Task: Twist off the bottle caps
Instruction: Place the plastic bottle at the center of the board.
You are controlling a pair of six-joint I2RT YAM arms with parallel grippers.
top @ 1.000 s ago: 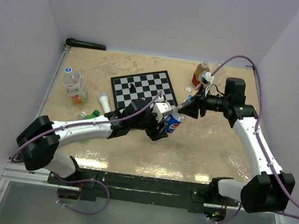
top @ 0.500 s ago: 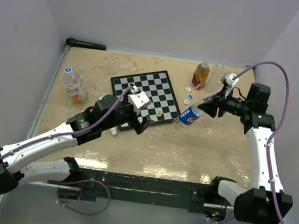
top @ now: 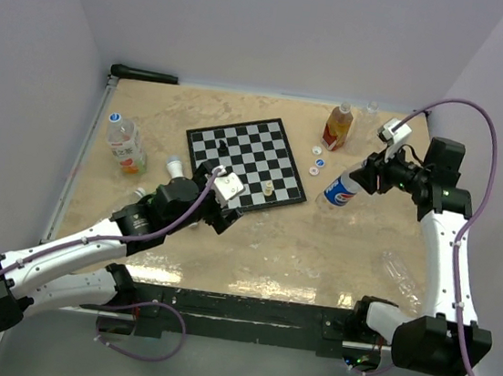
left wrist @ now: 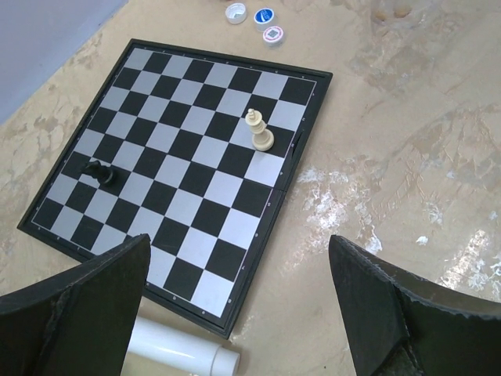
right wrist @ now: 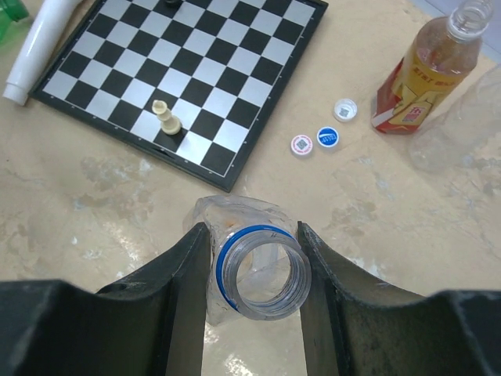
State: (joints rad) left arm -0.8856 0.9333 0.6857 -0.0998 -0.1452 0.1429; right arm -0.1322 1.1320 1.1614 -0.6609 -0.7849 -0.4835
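My right gripper (top: 363, 181) (right wrist: 252, 239) is shut on the neck of a blue-labelled cola bottle (top: 337, 191), right of the chessboard. Its mouth (right wrist: 264, 272) is open, with a blue ring and no cap. Three loose bottle caps lie beside the board: white (right wrist: 345, 109), blue (right wrist: 328, 137) and pink-white (right wrist: 302, 145); they also show as caps (top: 317, 159) (left wrist: 264, 15). My left gripper (top: 227, 211) (left wrist: 239, 258) is open and holds nothing, over the board's near corner. A capped bottle (top: 124, 144) stands at the left.
The chessboard (top: 248, 156) (left wrist: 188, 149) carries a black piece (left wrist: 99, 171) and a cream piece (left wrist: 258, 131). A white tube (left wrist: 178, 351) lies by its left edge. An uncapped juice bottle (top: 336, 127) (right wrist: 427, 74) stands at the back. A crushed clear bottle (top: 401, 271) lies at the right.
My left gripper let go of the cola bottle, opened wide and drew back left to the board's corner. My right arm carried the bottle away to the right.
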